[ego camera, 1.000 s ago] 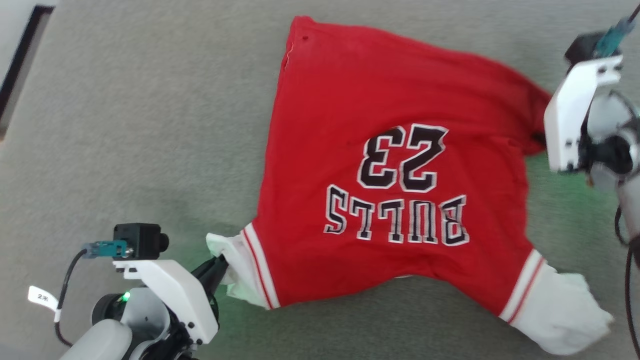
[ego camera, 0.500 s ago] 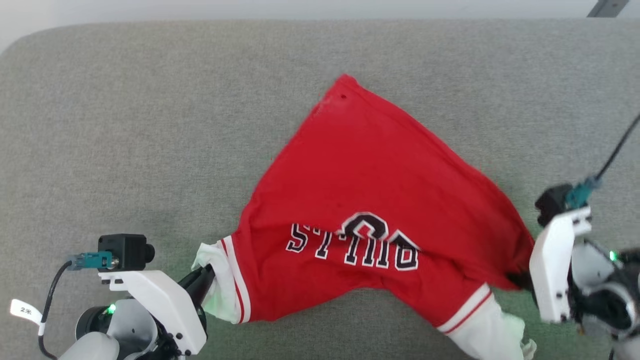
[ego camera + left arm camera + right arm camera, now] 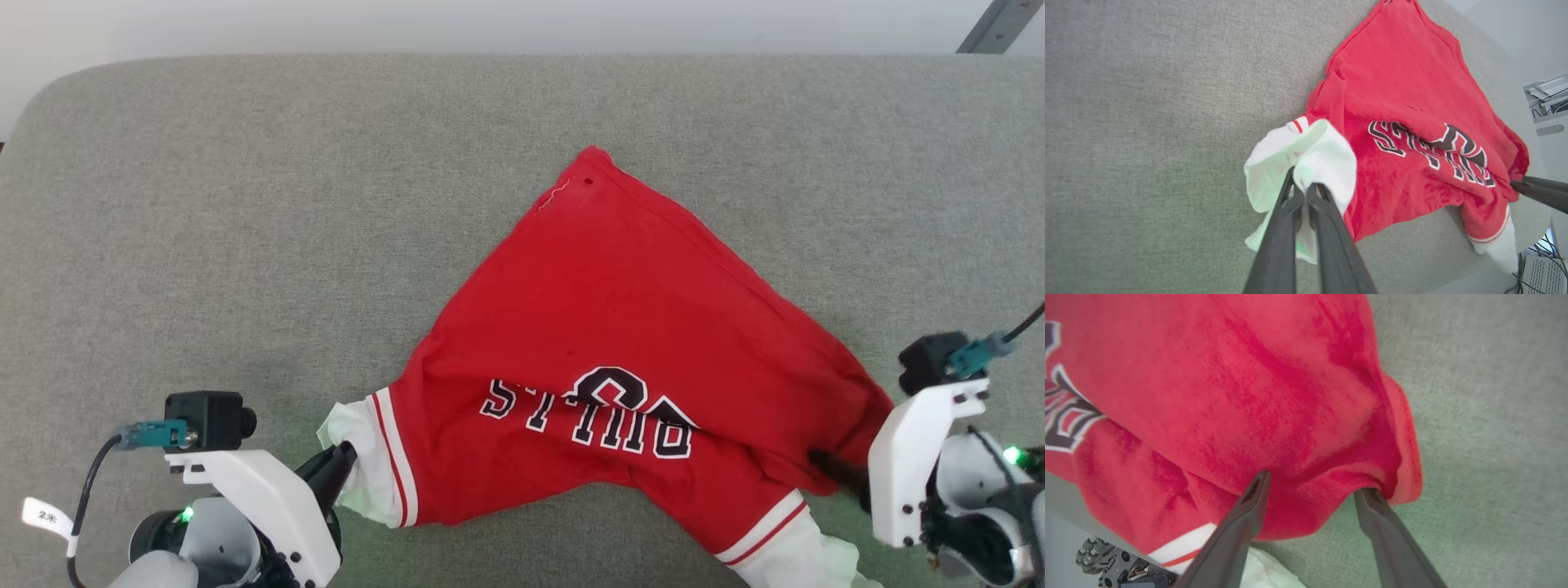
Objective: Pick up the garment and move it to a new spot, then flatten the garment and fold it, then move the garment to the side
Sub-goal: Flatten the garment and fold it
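Observation:
The garment (image 3: 620, 327), a red jersey shirt with white sleeves, lies on the grey table, its far part folded forward over the black lettering (image 3: 588, 408). My left gripper (image 3: 339, 467) sits at the lower left, shut on the bunched white sleeve (image 3: 1306, 159), fingertips pinched together (image 3: 1300, 192). At the lower right, my right gripper (image 3: 833, 469) stands open against the shirt's red edge. In the right wrist view its two fingers are spread wide (image 3: 1314, 486), with a fold of red cloth (image 3: 1274, 408) slack between the tips. The other white sleeve (image 3: 792, 555) hangs near the front edge.
The grey padded table (image 3: 245, 204) stretches wide to the left and behind the shirt, ending at a white wall. A metal strut (image 3: 1000, 24) shows at the top right. The robot's wheeled base (image 3: 1106, 567) sits below the table's front edge.
The head camera has tilted up. My right gripper carried the shirt's far red edge toward the front, folding it over the number, and has now opened. The left gripper keeps hold of the sleeve.

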Controlling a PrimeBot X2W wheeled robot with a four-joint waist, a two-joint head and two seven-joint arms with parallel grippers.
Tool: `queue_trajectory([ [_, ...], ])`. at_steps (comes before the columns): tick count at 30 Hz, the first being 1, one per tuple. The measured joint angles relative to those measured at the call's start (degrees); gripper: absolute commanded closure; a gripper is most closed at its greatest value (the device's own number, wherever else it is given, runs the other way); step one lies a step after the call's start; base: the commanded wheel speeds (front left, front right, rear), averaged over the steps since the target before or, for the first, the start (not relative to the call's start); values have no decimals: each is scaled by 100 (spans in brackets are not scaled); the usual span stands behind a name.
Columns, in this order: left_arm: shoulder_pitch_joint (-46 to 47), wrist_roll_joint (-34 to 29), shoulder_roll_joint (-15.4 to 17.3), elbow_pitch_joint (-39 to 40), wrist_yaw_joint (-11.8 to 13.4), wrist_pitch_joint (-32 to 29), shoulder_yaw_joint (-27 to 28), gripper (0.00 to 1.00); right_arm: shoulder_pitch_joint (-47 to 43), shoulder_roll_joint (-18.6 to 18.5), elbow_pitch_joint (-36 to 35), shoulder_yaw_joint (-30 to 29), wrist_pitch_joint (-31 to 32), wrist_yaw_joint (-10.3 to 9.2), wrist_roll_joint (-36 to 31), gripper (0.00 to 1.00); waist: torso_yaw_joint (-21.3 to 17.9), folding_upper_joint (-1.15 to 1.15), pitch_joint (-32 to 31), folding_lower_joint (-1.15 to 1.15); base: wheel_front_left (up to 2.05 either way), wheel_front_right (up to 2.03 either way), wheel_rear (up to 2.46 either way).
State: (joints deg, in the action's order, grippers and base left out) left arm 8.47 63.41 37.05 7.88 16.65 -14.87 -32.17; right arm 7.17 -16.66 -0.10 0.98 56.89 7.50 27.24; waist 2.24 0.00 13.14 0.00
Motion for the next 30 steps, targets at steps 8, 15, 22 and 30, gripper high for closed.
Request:
queue_trajectory([
  [8, -75, 8, 40, 77, 33, 53, 27, 100, 53, 181, -1143, -483, -31, -1, 16, 0, 63, 0, -35, 0, 0, 0, 0],
  [15, -107, 5, -13, 105, 42, 59, -3, 100, 594, 293, -1630, -468, -467, -1, -132, 0, 225, 0, 2, 0, 0, 0, 0],
  [22, 62, -46, -124, 56, -40, 30, -136, 100, 1485, 211, -854, -15, -1176, 0, -207, 0, 539, 0, 87, 0, 0, 0, 0],
  [30, 338, -94, -371, -166, -244, -48, -366, 100, 2725, -255, 911, 702, -1707, -1, -53, 0, 1039, 0, 222, 0, 0, 0, 0],
])
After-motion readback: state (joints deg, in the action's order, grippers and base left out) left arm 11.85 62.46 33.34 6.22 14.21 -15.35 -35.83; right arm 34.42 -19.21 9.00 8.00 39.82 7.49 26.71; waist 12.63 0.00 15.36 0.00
